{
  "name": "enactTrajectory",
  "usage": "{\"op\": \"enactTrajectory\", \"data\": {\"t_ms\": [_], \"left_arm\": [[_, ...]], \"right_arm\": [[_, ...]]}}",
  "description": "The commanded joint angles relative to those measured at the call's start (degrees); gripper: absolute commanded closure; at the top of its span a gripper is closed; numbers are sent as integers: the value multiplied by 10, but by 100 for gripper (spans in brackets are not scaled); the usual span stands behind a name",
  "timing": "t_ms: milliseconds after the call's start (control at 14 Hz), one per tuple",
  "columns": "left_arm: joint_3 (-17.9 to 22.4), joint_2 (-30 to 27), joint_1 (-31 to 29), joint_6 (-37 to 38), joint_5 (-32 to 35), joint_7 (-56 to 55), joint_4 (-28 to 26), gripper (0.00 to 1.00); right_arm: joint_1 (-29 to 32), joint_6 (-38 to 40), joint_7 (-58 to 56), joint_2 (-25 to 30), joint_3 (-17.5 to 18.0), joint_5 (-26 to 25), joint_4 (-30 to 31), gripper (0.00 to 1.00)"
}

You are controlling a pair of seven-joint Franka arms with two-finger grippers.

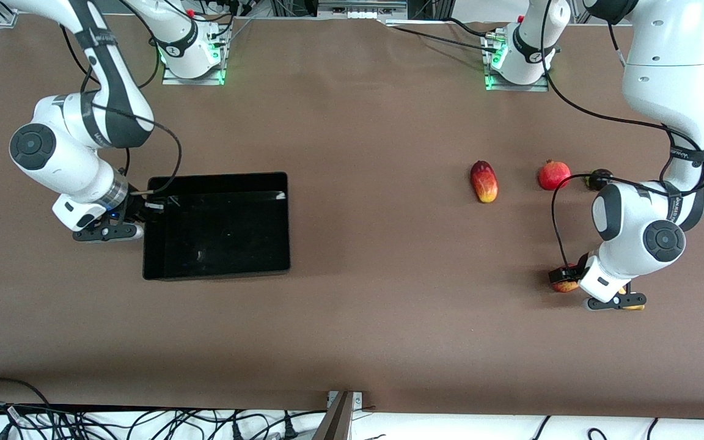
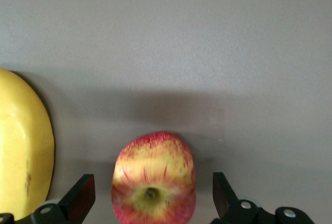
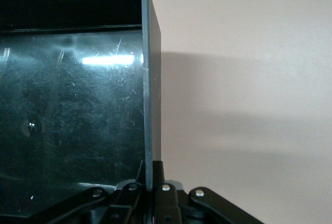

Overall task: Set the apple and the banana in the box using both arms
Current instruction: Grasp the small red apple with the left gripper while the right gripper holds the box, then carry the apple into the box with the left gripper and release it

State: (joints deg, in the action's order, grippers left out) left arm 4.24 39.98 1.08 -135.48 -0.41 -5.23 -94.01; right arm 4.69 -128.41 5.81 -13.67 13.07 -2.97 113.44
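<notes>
The apple (image 1: 563,285) lies on the brown table toward the left arm's end. In the left wrist view the apple (image 2: 154,177) sits between the open fingers (image 2: 80,198) of my left gripper (image 2: 153,199), which are apart from it on both sides. In the front view the left gripper (image 1: 572,278) is low over the apple. The banana (image 2: 23,146) lies beside the apple, and only a bit of the banana (image 1: 633,307) shows under the wrist. My right gripper (image 3: 152,175) is shut on the wall (image 3: 150,105) of the empty black box (image 1: 217,177). In the front view the right gripper (image 1: 144,211) is at the box's end nearest the right arm.
A red-yellow mango (image 1: 484,181), a red pomegranate (image 1: 553,175) and a dark fruit (image 1: 599,177), partly hidden by a cable, lie farther from the front camera than the apple. Bare table lies between the box and the fruits.
</notes>
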Motion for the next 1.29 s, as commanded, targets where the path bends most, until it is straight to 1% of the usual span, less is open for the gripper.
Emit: {"op": "enactTrajectory", "data": {"t_ms": [0, 143, 214, 286, 357, 429, 571, 643, 714, 929, 1000, 1071, 1214], "left_arm": [[-5, 28, -8, -36, 9, 5, 9, 0], [-5, 33, -8, -42, 9, 4, 8, 0], [-5, 34, -9, -41, 8, 4, 8, 0], [-5, 34, -10, -41, 8, 4, 7, 0], [-5, 34, -11, -41, 8, 0, 4, 10], [-5, 34, -12, -41, 8, -5, 1, 30], [-5, 34, -11, -41, 5, -6, -1, 100], [-5, 33, -11, -40, 6, -6, -3, 100], [-5, 33, -11, -37, 7, -1, -3, 100], [-5, 27, -10, -29, 8, -1, -3, 100], [-5, 13, -7, -6, 9, -3, -3, 100], [-5, -8, -2, 36, 9, -2, -1, 100], [-5, -53, 19, 120, 7, -8, 7, 100]], "right_arm": [[-57, 33, 88, -5, 18, 7, -46, 100], [-133, 32, 202, -30, 17, 6, -75, 100], [-170, 30, 259, -54, 17, 4, -101, 100], [-203, 30, 293, -80, 17, 1, -128, 100], [-233, 28, 310, -108, 15, 2, -159, 100], [-250, 29, 312, -135, 15, 2, -188, 100], [-282, 25, 330, -179, 13, 2, -228, 100], [-307, 18, 357, -199, 6, 1, -245, 100], [-334, 2, 382, -218, -8, -1, -260, 100], [-414, -42, 434, -272, -65, -12, -297, 100], [-430, -48, 436, -284, -80, -12, -305, 100], [-441, -54, 436, -293, -87, -12, -313, 100], [-451, -60, 437, -300, -92, -12, -318, 100]]}}
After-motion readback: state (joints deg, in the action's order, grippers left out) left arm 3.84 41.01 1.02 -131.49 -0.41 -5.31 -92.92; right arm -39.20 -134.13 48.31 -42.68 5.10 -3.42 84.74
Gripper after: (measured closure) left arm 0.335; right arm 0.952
